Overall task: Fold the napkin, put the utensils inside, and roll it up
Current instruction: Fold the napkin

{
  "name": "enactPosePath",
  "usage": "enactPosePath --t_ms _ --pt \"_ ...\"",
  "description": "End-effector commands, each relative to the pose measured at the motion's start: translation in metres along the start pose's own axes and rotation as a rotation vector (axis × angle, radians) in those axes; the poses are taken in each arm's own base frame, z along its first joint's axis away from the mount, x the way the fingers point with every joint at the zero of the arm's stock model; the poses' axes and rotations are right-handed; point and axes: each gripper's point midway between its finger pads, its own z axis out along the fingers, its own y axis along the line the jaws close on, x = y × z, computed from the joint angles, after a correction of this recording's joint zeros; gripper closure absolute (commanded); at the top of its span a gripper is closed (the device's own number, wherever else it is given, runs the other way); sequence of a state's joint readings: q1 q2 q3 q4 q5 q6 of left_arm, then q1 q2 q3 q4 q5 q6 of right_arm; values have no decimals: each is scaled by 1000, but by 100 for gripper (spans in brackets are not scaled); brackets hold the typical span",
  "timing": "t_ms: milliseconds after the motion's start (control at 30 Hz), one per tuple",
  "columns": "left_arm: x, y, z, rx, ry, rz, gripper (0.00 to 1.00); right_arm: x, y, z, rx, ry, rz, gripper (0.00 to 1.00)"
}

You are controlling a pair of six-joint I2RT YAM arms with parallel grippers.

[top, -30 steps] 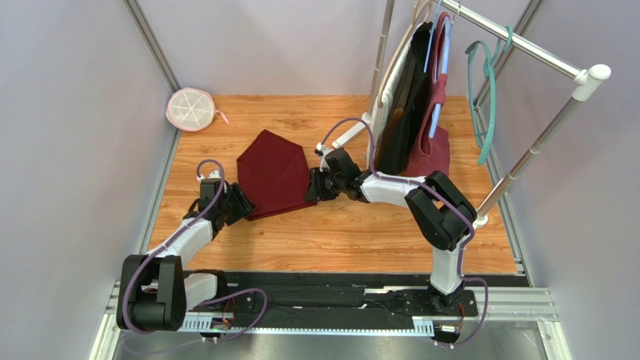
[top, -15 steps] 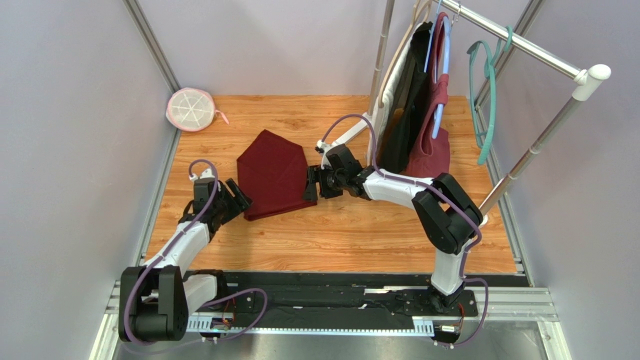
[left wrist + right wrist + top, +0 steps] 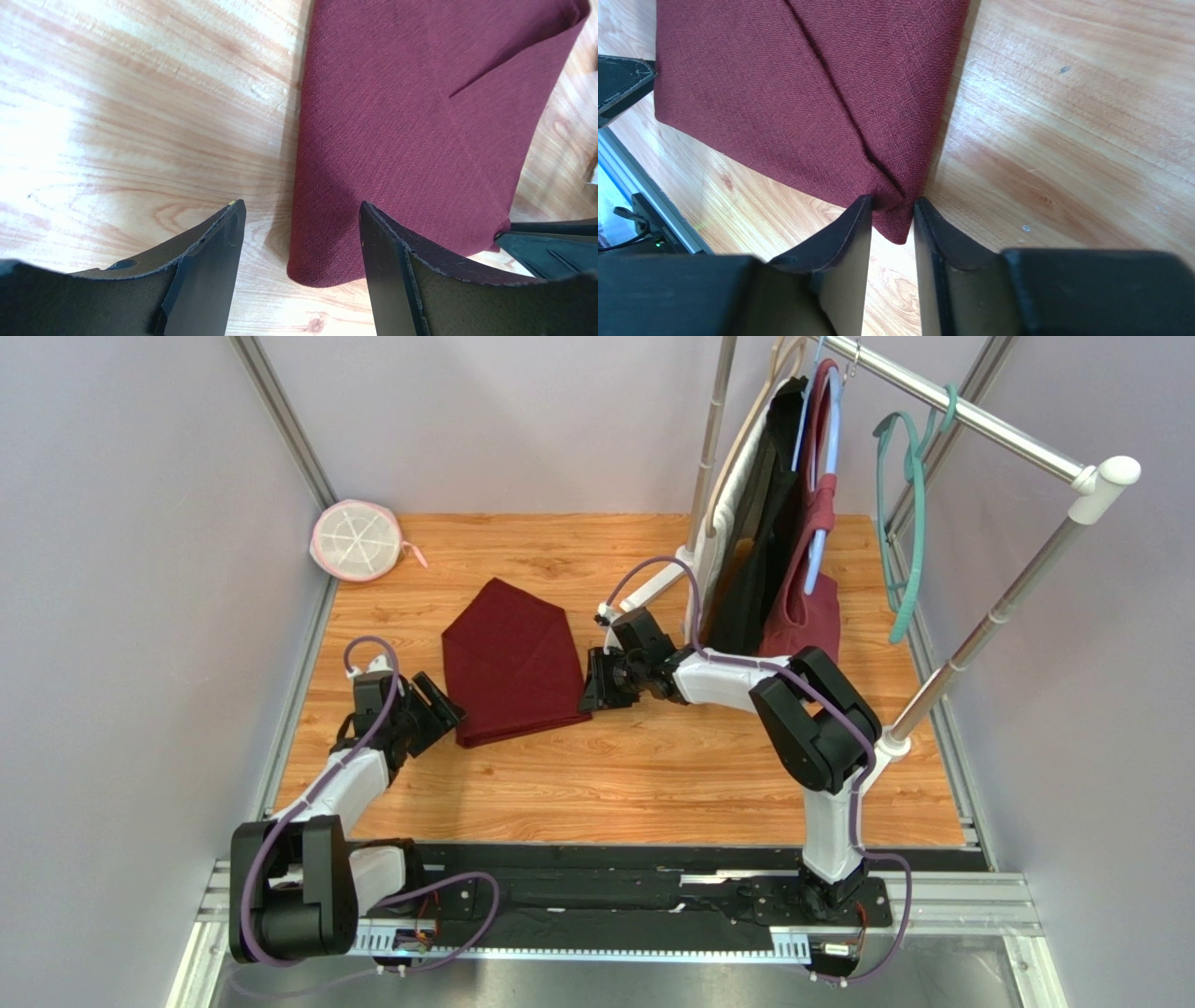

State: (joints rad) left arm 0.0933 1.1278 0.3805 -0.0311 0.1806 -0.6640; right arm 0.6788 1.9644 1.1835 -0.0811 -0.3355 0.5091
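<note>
Your narrowly open right gripper point(image 3: 891, 203) is straddling one corner of the folded maroon cloth napkin point(image 3: 773, 91); your wide-open left gripper point(image 3: 302, 204) is facing another corner.

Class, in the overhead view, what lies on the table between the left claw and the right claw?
The folded maroon napkin spans the stretch between the left claw and the right claw, as the top view shows.

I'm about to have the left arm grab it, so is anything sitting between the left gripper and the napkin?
Nothing visible. The left gripper is open, and a corner of the napkin already lies between its fingers.
</note>
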Motion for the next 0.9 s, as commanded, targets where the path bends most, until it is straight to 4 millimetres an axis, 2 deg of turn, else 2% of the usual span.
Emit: enactPosePath --t_ms 0,67,200,333,433,567,633,867 --pt "-9 -7 1 41 -31 -5 31 -6 7 2 -34 -18 5 77" --pt "-6 -7 2 44 -24 -5 31 -4 8 2 -36 -14 9 82" --pt "-3 -7 1 51 -18 -23 32 3 5 2 -27 5 42 100" --pt "0 -11 -1 76 -21 -41 34 9 -2 -7 14 -3 66 100" --pt "11 -9 -2 99 -1 -65 35 21 -8 -16 41 4 93 100" --pt "15 -16 -8 139 0 -60 35 44 -21 -28 84 18 133 100" --pt "15 -25 -14 191 -2 -53 35 47 -25 -32 100 10 147 100" --pt "24 -36 -20 263 53 -20 35 53 -28 -40 119 0 168 100"
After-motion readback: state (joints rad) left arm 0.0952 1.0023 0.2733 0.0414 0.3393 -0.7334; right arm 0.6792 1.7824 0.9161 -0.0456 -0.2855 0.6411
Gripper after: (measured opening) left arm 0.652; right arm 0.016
